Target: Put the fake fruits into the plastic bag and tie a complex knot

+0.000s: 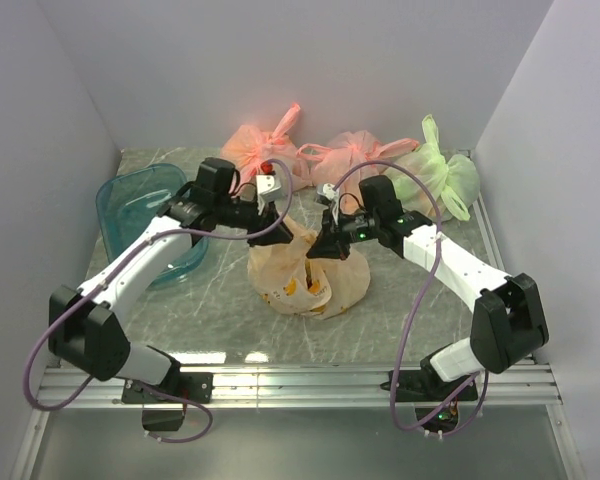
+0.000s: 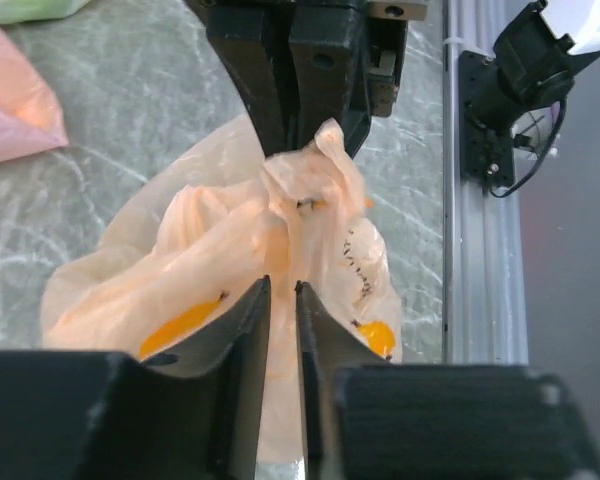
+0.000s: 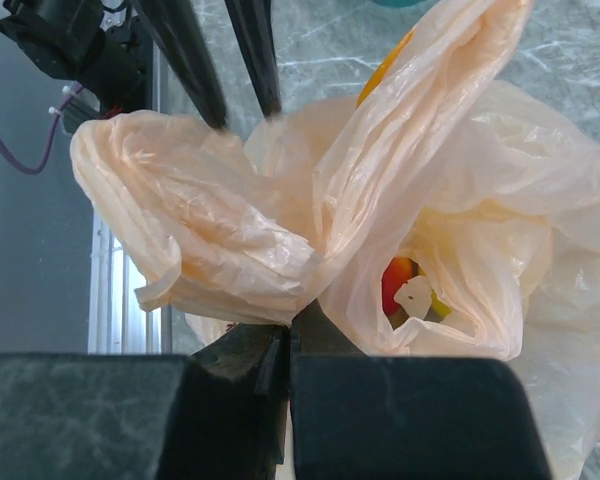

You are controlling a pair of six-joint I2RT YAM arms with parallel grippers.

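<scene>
Plastic bag (image 1: pixel 302 278) stands mid-table (image 1: pixel 230 325), long axis approx. vertical, gathered top pointing up. R gripper (image 3: pixel 290 335) clamped on its film. L gripper (image 2: pixel 282 292) narrowly apart at the top, no clear grip.

Lit brightly and evenly from above. Casts only soft, faint shadows on the table (image 1: pixel 230 315) around the plastic bag (image 1: pixel 305 275). Shows white glare patches along the table's near edge and on the metal rail (image 1: pixel 300 385). Keeps the top view sharp. Blurs the nearest fingers in both wrist views: left gripper (image 2: pixel 282 288), right gripper (image 3: pixel 295 325). Washes bag film pale and glowing in places.
</scene>
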